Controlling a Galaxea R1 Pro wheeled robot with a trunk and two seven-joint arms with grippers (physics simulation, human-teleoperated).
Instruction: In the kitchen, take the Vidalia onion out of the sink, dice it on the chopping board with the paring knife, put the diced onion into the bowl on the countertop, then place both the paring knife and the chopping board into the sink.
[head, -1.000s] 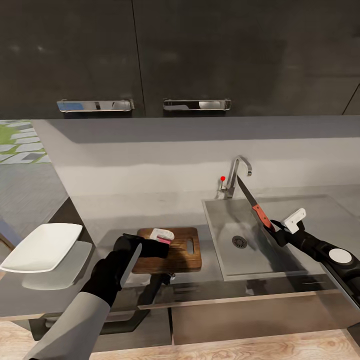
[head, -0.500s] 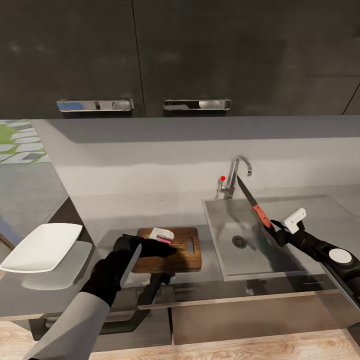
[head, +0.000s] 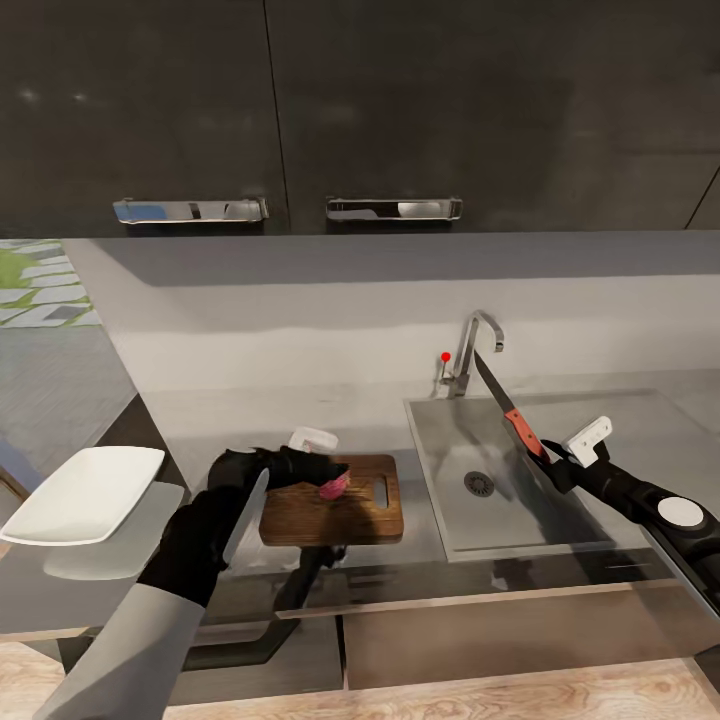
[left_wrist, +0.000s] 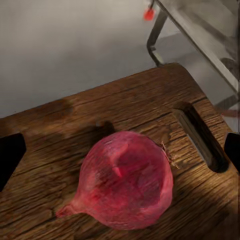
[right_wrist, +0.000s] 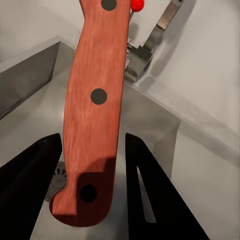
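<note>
From the head view, the left gripper (head: 322, 470) hovers over the chopping board (head: 335, 498), which lies near the countertop (head: 210, 440) front edge, just left of the sink (head: 520, 480). The Vidalia onion (head: 332, 487) sits on the board directly under it. The right gripper (head: 548, 462), clamped on the paring knife (head: 508, 410), hangs above the sink, blade slanting up toward the tap (head: 475, 345).

In the left wrist view, the onion (left_wrist: 125, 180) rests between spread fingers (left_wrist: 10, 155), untouched, beside the slot handle (left_wrist: 200, 137).

In the right wrist view, the knife handle (right_wrist: 95, 100) runs lengthwise between the fingers. To dice, I reckon the knife must travel left, across to the board.
</note>
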